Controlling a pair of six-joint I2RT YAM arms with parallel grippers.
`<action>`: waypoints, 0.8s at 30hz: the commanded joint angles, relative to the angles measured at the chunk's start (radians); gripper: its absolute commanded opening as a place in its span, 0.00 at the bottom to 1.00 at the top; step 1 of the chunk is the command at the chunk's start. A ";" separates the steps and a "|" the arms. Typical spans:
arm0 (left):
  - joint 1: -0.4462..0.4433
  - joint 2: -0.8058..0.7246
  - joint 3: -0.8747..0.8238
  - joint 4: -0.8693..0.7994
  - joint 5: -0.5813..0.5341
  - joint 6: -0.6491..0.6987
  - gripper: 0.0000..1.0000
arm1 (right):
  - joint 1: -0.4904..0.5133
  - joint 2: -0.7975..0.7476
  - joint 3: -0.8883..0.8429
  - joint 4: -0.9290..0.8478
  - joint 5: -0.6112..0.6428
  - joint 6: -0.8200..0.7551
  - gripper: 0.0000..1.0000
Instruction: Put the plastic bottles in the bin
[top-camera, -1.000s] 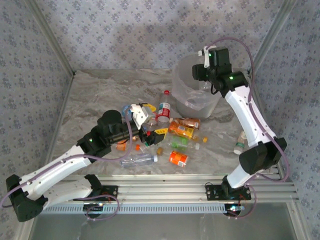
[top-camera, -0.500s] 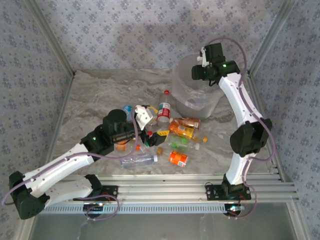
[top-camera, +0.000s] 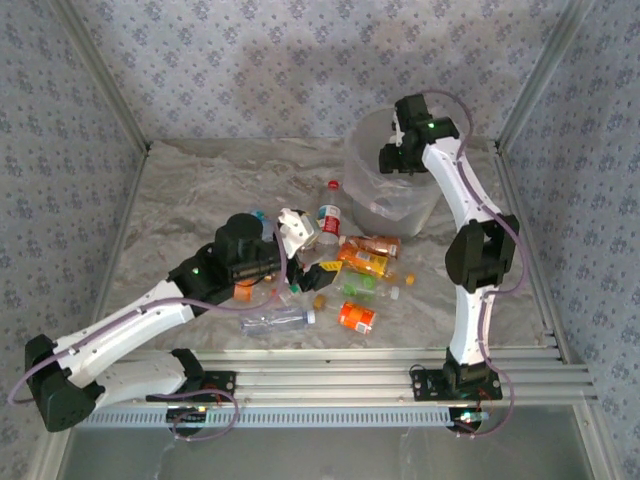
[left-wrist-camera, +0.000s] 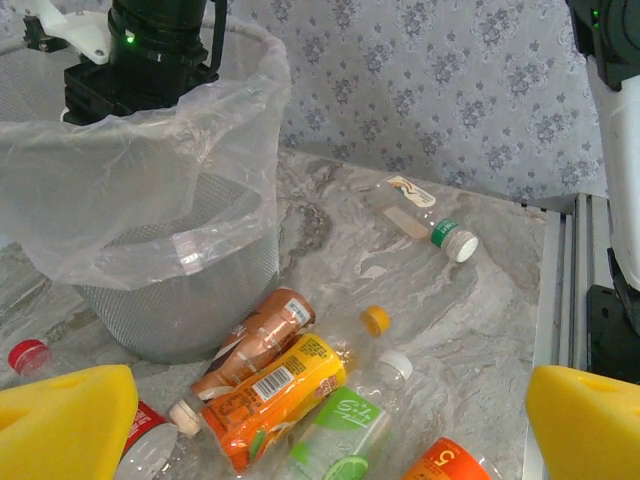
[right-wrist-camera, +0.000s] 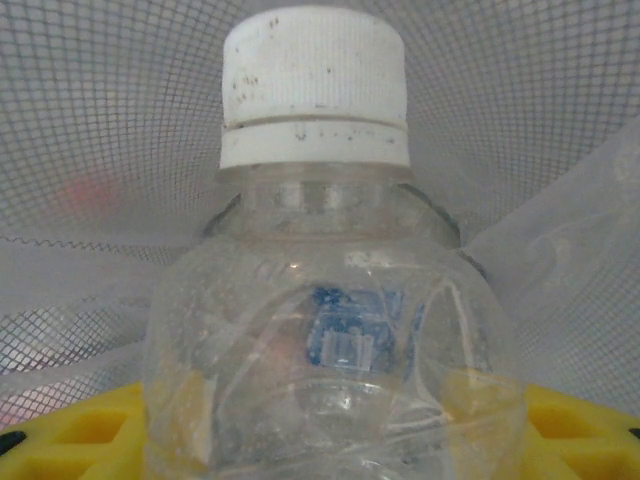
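Bottles (top-camera: 362, 262) heaped beside bin (top-camera: 360, 197) | left end effector (top-camera: 297, 238) gaping above | right end effector (top-camera: 390, 158) grips white-capped bottle (right-wrist-camera: 330, 330)

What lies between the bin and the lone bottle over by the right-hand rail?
Nothing. In the left wrist view, only bare marbled tabletop separates the bin from that bottle.

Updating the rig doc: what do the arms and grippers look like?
Left arm and right arm: white shells, black joints, small green lights, loose purplish cables. Both grippers have mostly black bodies and yellow finger pads.
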 joint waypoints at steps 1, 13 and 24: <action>-0.007 0.002 0.036 -0.011 0.022 0.023 1.00 | -0.011 0.038 0.039 -0.052 -0.024 0.019 0.62; -0.008 0.013 0.034 -0.013 -0.024 0.028 1.00 | -0.033 0.123 0.038 -0.069 -0.068 0.034 0.63; -0.008 0.015 0.037 -0.020 -0.030 0.031 1.00 | -0.028 0.168 0.033 -0.067 -0.076 0.047 0.64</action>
